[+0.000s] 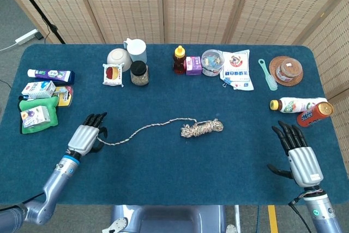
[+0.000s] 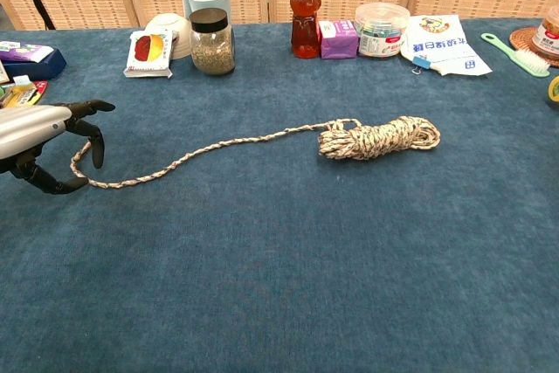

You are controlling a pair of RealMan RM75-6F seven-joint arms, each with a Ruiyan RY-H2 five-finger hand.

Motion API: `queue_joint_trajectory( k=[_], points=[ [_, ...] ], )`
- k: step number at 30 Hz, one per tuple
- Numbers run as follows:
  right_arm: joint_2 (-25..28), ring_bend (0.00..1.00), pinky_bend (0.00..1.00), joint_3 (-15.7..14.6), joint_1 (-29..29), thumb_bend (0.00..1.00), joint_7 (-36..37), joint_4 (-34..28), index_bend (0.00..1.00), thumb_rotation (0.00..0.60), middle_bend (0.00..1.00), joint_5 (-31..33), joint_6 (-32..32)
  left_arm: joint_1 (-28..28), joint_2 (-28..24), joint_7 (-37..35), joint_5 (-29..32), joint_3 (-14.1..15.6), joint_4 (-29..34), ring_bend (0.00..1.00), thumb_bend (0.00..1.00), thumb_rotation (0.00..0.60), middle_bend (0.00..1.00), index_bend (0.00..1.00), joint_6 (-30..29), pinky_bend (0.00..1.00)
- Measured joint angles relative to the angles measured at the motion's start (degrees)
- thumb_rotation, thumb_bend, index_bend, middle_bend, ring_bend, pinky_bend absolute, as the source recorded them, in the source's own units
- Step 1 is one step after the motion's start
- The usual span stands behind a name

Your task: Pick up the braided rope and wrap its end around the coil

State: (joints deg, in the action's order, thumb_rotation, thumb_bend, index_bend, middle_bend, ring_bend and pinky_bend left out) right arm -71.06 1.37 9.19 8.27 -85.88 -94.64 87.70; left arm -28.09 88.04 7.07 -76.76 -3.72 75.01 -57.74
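Observation:
The braided rope lies on the blue table with its coil [image 1: 203, 128] [image 2: 380, 138] near the middle. Its loose tail [image 1: 144, 130] [image 2: 192, 157] runs left to a free end. My left hand [image 1: 86, 137] [image 2: 44, 133] is down at the table around that free end, fingers curved down on one side and thumb on the other, the rope still flat on the cloth. My right hand [image 1: 299, 154] rests at the front right with fingers spread and nothing in it; the chest view does not show it.
Along the back stand a bowl [image 1: 118, 58], a jar [image 1: 139, 73], a honey bottle [image 1: 179, 60], small boxes and a white bag [image 1: 238, 69]. Cartons and a green cloth [image 1: 37, 114] lie left of my left hand. Two bottles [image 1: 305, 108] lie beyond my right hand.

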Motion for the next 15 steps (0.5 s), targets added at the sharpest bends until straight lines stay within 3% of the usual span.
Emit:
queue_joint_trajectory(
  k=[15],
  points=[
    [0.1, 0.0, 0.0, 0.0, 0.0, 0.0, 0.1, 0.0, 0.0, 0.6, 0.0, 0.1, -0.4, -0.2, 0.8, -0.5, 0.3, 0.3, -1.4, 0.0, 0.35, 0.6, 0.0, 0.52, 0.2, 0.0]
  ],
)
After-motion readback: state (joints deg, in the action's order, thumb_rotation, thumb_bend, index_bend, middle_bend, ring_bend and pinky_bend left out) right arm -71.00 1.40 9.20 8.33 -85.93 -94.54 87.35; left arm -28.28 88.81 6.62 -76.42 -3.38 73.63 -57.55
